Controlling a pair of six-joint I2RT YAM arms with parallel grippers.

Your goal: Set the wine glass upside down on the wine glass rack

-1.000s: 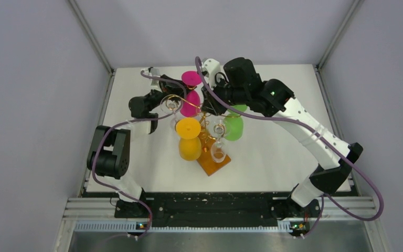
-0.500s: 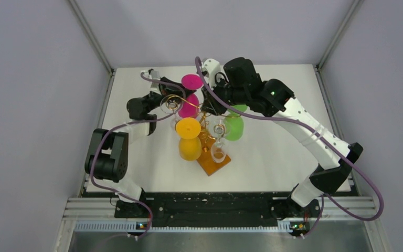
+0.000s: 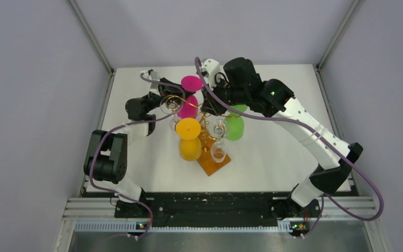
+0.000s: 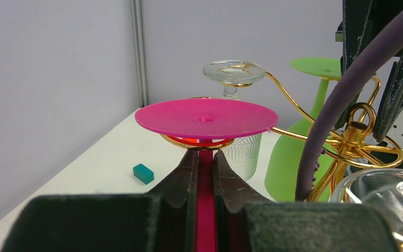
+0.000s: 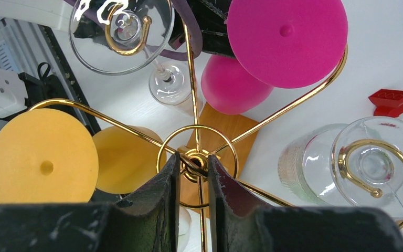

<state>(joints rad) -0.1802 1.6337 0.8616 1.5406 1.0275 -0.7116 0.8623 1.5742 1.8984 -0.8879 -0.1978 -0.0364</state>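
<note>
A pink wine glass (image 3: 191,83) hangs upside down at the far side of the wine glass rack (image 3: 205,119). Its round foot (image 4: 206,116) lies just above a gold curl, and the stem drops through that curl. My left gripper (image 4: 205,155) is shut on the pink stem right under the curl. In the right wrist view the pink foot (image 5: 286,39) and bowl (image 5: 233,86) show beside a gold arm. My right gripper (image 5: 194,160) is shut on the ring atop the rack's central stem (image 5: 195,157), over the wooden base (image 5: 218,126).
Hanging on the rack are a yellow glass (image 3: 188,128), a green glass (image 3: 234,127) and clear glasses (image 3: 219,127), (image 3: 171,104). A teal block (image 4: 143,173) and a red piece (image 5: 393,100) lie on the white table. Both arms crowd the rack's far side.
The left arm has shifted slightly toward the near side and the pink glass's foot has edged a little nearer the rack. The right arm and rack have not moved.
</note>
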